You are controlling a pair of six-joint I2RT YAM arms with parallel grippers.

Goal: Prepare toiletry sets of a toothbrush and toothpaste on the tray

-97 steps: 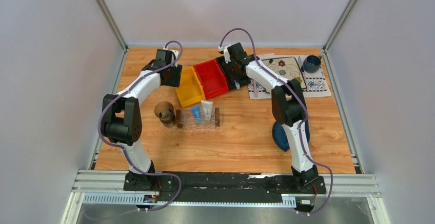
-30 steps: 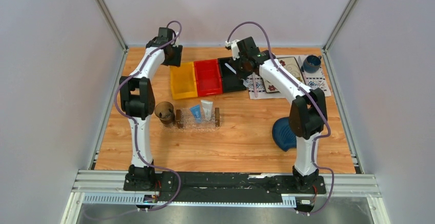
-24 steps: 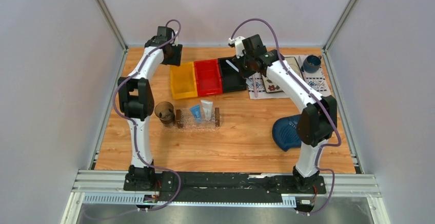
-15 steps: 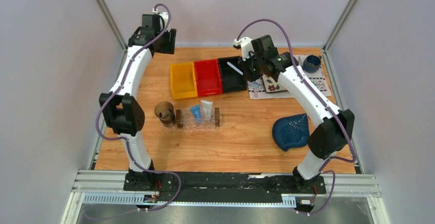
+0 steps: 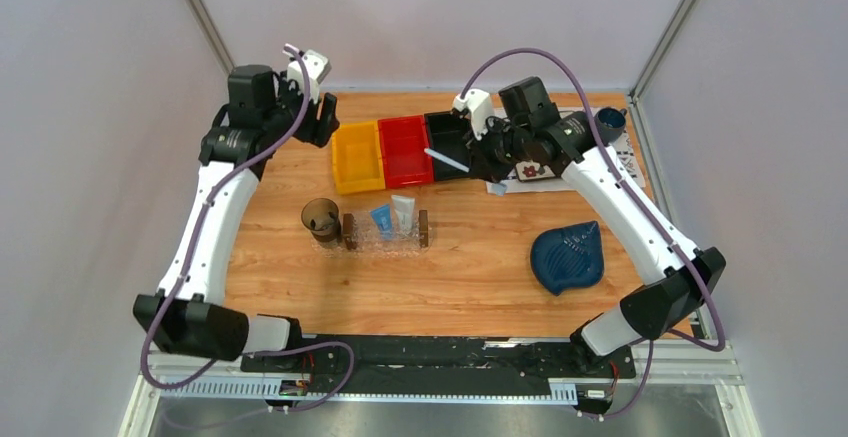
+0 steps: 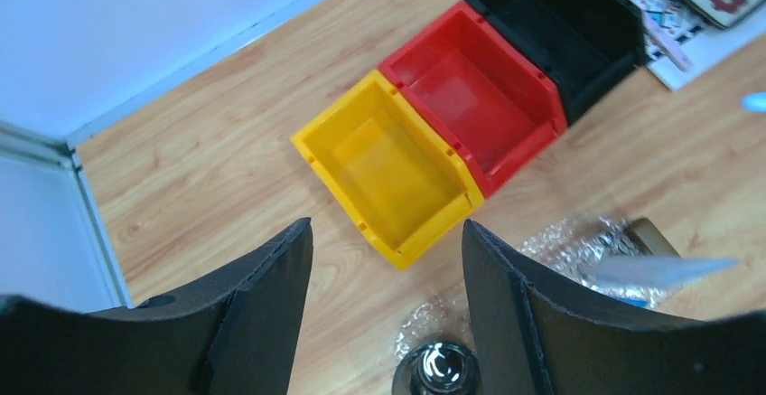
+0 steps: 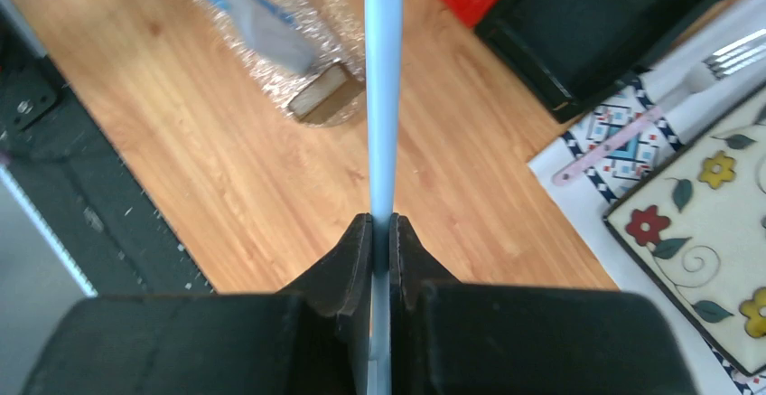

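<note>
My right gripper [image 5: 478, 161] [image 7: 381, 232] is shut on the pale blue toothbrush [image 5: 446, 160] [image 7: 383, 97], held in the air above the front edge of the black bin [image 5: 450, 135]. The brush sticks out to the left, towards the red bin. The clear tray [image 5: 385, 246] [image 7: 326, 93] lies in front of the bins, with a blue toothpaste tube [image 5: 381, 219] and a white-grey tube [image 5: 403, 212] [image 6: 652, 271] lying in it. My left gripper [image 5: 322, 117] [image 6: 387, 228] hangs open and empty, high over the table's back left, left of the yellow bin [image 5: 359, 157] [image 6: 393, 173].
A red bin [image 5: 405, 150] [image 6: 479, 97] sits between the yellow and black ones. A brown cup [image 5: 321, 220] [image 6: 440, 368] stands left of the tray. A pink-handled fork [image 7: 623, 142], a floral plate [image 7: 705, 232] and a blue cup [image 5: 607, 119] are at the back right; a dark blue leaf dish [image 5: 568, 255] at the front right.
My right gripper has lifted the toothbrush from the black bin and drawn it towards the front. The left arm has risen, its jaws a little wider.
</note>
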